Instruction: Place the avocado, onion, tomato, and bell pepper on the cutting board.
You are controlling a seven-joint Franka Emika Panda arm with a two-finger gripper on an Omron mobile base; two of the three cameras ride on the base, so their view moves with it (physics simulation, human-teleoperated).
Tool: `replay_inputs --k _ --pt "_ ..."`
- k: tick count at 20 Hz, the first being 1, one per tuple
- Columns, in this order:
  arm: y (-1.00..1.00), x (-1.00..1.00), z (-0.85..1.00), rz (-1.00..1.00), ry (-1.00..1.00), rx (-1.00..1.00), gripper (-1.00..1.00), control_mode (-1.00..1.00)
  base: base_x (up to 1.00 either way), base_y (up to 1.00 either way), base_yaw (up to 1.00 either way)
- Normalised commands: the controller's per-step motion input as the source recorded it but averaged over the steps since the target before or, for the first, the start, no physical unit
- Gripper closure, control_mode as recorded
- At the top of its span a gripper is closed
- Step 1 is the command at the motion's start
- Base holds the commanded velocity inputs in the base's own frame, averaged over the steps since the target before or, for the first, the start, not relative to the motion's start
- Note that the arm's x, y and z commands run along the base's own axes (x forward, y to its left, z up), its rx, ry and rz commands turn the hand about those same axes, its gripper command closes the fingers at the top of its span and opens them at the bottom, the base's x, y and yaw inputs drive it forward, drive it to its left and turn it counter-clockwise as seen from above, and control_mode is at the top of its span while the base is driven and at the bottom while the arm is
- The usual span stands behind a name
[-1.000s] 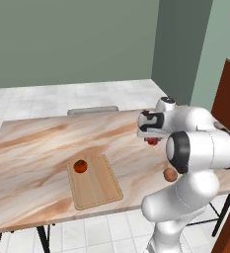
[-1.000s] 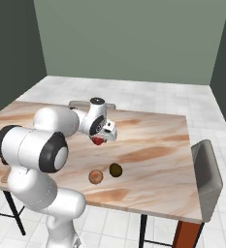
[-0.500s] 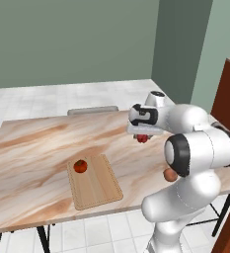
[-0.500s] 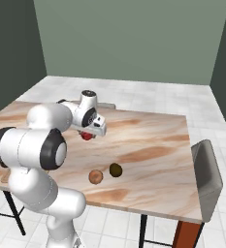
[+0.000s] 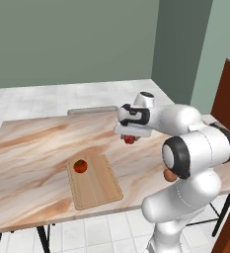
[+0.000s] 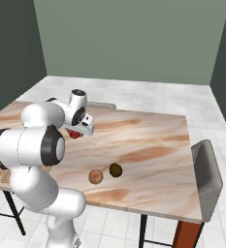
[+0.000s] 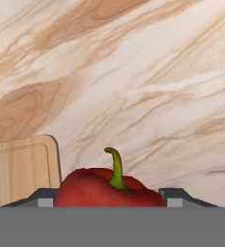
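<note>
- Cutting board (image 5: 95, 184) lies flat on the marble-patterned surface (image 5: 32, 148), toward its near edge in the left base view; it is the landmark for what follows.
- One tomato (image 5: 80, 166), orange-red and round, sits on the cutting board near its far left corner. Nothing else rests on the board.
- One red bell pepper (image 5: 130, 139) with a green stem hangs above the bare surface, to the right of the cutting board and beyond its far edge, apart from it. In the hand view the pepper (image 7: 107, 188) sits between the two dark finger tips, with a corner of the board (image 7: 20, 169) to its left.
- Gripper (image 5: 131, 138): the jaws are clamped on the bell pepper, one on each side of it.
- One onion (image 6: 96, 177), tan-peach and round, lies on the surface well to the right of the cutting board, near the front edge.
- One avocado (image 6: 115, 169), dark olive-green, lies just beside the onion on its right, slightly farther from the edge; the two look close but apart.
- One grey chair (image 6: 206, 174) stands at the right end of the surface, farthest from the board.
</note>
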Motion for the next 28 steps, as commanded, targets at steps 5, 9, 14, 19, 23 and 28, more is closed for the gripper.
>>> replay_inputs --k 5,9,14,19,23,28 --pt "0.48 -0.14 0.0 0.0 0.0 0.02 1.0 -1.0 0.0 0.0 0.0" --pt "0.45 -0.27 0.0 0.0 0.0 0.0 1.0 -1.0 0.0 0.0 0.0" --pt "0.48 -0.19 -0.01 0.0 0.0 0.0 1.0 -1.0 0.0 0.0 0.0" --pt "0.47 -0.03 -0.08 0.0 0.0 0.0 1.0 -1.0 0.0 0.0 0.0" --pt "0.38 0.0 -0.18 0.0 0.0 0.0 1.0 -1.0 0.0 0.0 0.0" --pt "0.24 0.0 -0.26 0.0 0.0 0.0 1.0 -1.0 0.0 0.0 0.0"
